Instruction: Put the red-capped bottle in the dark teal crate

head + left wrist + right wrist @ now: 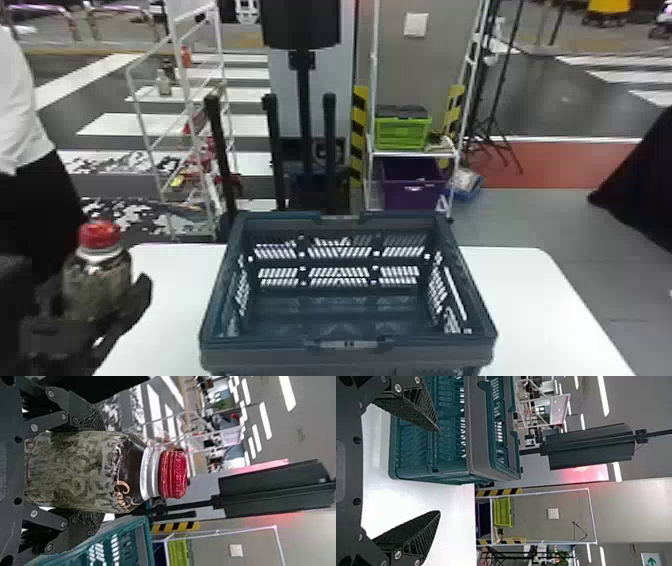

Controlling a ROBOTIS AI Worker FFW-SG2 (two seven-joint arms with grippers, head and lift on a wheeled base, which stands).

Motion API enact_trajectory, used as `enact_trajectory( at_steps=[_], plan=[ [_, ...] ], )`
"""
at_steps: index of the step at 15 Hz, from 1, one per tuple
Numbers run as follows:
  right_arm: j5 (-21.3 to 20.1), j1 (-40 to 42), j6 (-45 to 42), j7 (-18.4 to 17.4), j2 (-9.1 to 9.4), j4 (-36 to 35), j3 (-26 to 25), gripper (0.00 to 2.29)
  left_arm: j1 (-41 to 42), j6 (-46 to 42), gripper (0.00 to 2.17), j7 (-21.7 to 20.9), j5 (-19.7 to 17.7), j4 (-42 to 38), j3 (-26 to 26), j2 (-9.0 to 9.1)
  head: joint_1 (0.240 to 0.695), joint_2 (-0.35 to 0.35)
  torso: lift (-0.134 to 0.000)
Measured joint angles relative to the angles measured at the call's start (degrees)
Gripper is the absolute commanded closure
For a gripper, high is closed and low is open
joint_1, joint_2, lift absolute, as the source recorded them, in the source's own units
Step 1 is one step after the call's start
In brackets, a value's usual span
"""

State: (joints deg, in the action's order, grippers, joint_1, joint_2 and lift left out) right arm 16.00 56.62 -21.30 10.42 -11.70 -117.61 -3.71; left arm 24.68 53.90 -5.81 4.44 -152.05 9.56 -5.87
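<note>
Where left pincer (96, 292) grips, bottle (99, 272), between fingers (136, 300)

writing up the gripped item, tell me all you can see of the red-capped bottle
The red-capped bottle, apparently glass or clear plastic, has a ribbed red cap, a silvery neck ring, dark shoulders with pale lettering and a mottled grey-green body. Closed and upright, it sits between the fingers of the left end effector, left of the dark teal slatted crate.
</note>
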Motion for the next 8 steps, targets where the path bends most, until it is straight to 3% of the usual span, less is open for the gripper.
enact_trajectory(
  at_steps=[4, 8],
  plan=[
    [0.13, 0.06, 0.0, -0.04, 0.12, 0.12, -0.46, 0.15, -18.33, 18.17, 1.85, -6.21, -0.07, 3.2, -8.1, -6.36, 0.499, 0.0, 0.0],
    [0.44, -0.08, 0.0, -0.02, 0.47, 0.44, -0.73, 0.15, -36.59, 29.09, 1.86, -20.01, 1.01, 15.32, -17.6, -7.76, 0.499, 0.0, 0.0]
  ],
)
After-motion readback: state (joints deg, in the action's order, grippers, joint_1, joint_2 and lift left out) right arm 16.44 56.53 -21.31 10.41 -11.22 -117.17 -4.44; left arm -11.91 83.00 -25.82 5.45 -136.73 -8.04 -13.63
